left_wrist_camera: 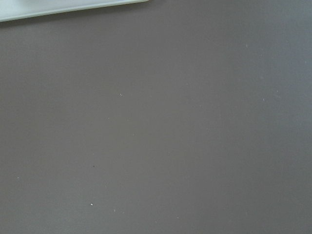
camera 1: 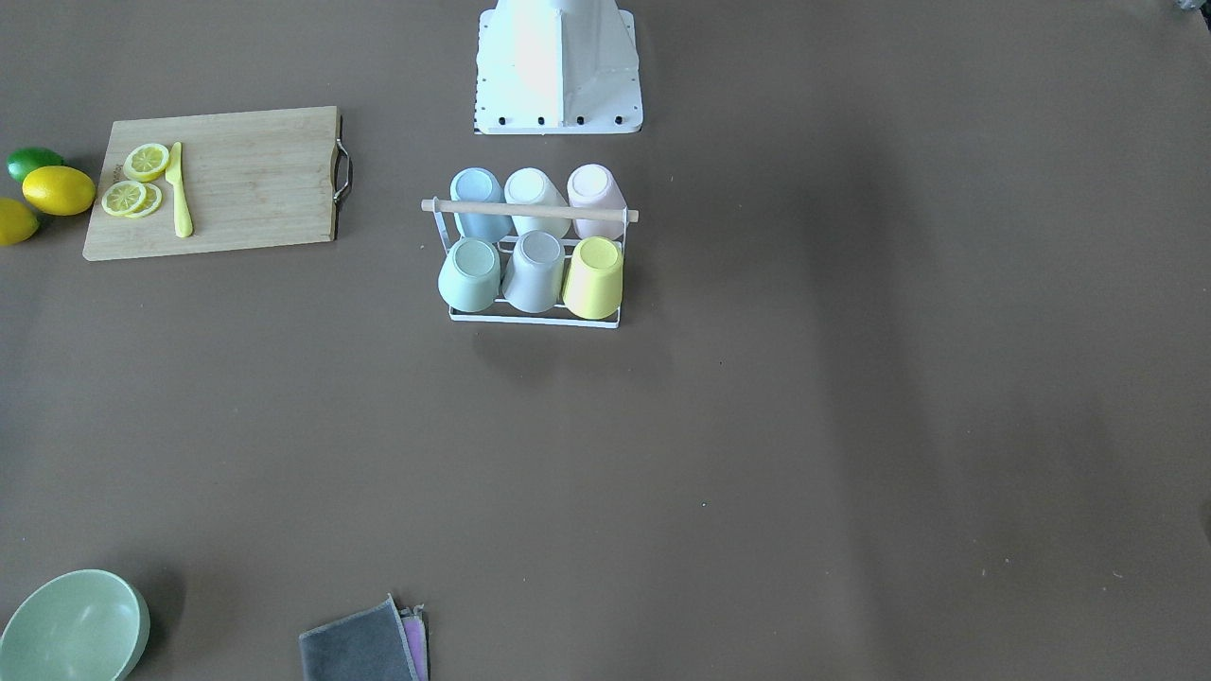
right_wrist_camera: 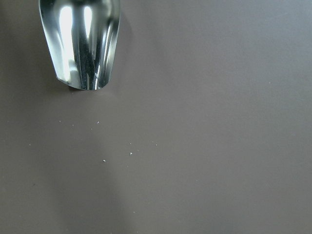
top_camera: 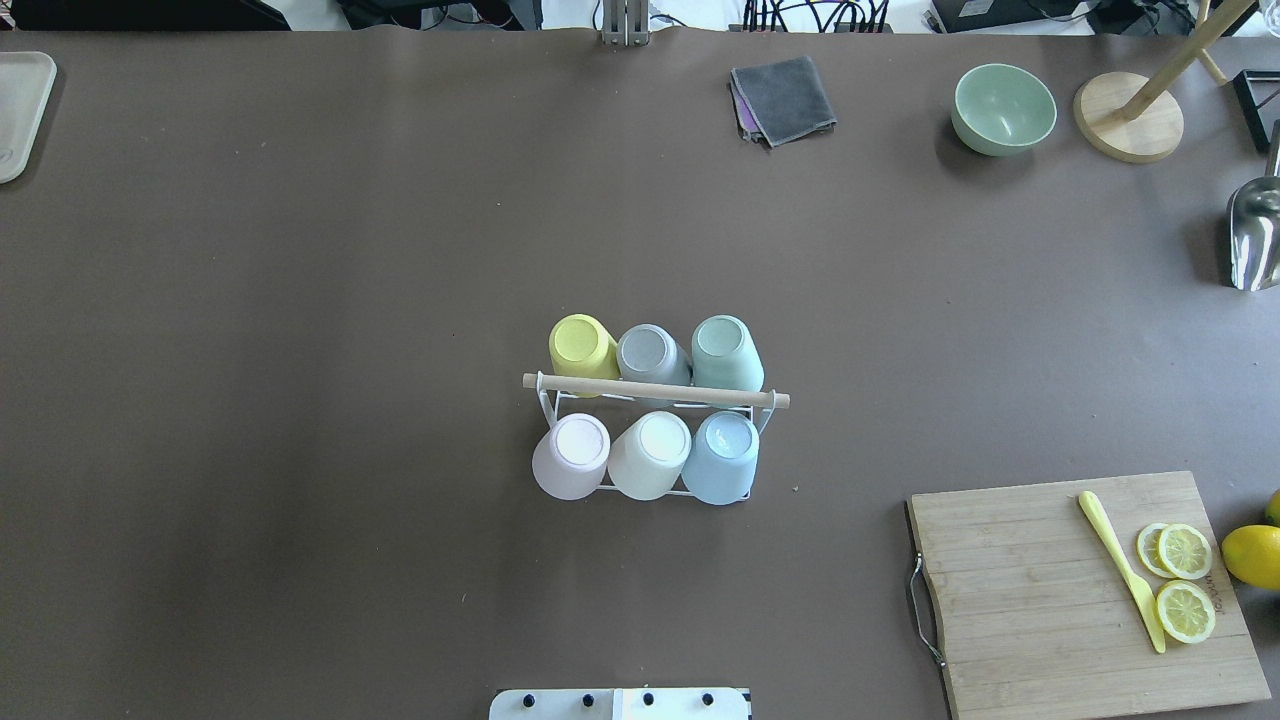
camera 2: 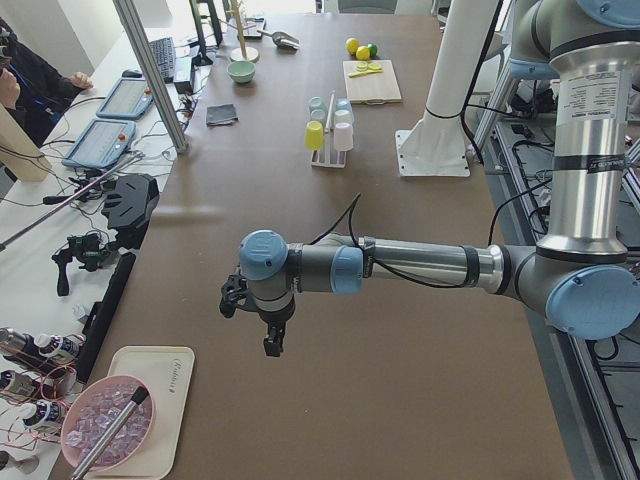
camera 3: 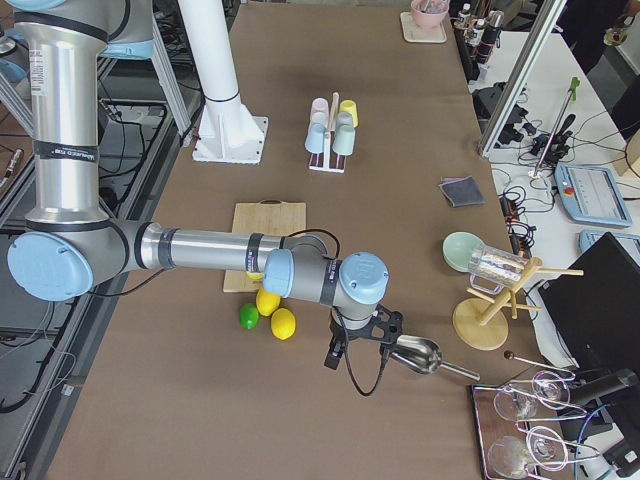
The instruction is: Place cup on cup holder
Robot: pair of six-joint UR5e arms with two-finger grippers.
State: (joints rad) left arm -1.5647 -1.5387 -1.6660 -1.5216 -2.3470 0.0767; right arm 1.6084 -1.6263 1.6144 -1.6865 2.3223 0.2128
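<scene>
Brown worktop [top_camera: 300,300], both claws parked out at its far ends, left claw [camera 2: 262,322] near a tray, right claw [camera 3: 362,340] beside a metal scoop [camera 3: 420,356]; both spread wide. Cup holder [top_camera: 655,392] mid-worktop, well apart from both, all six prongs already capped with upturned cups [top_camera: 650,465]. Probably only a hands-off check left, without nudging the rack.

Cup holder [top_camera: 548,404]: white wire, light wooden bar. Cups on it: yellow [top_camera: 582,345], grey [top_camera: 650,354], mint green [top_camera: 726,352], pink [top_camera: 572,456], cream [top_camera: 650,455], light blue [top_camera: 723,457]. Worktop [top_camera: 300,300]: plain brown.
</scene>
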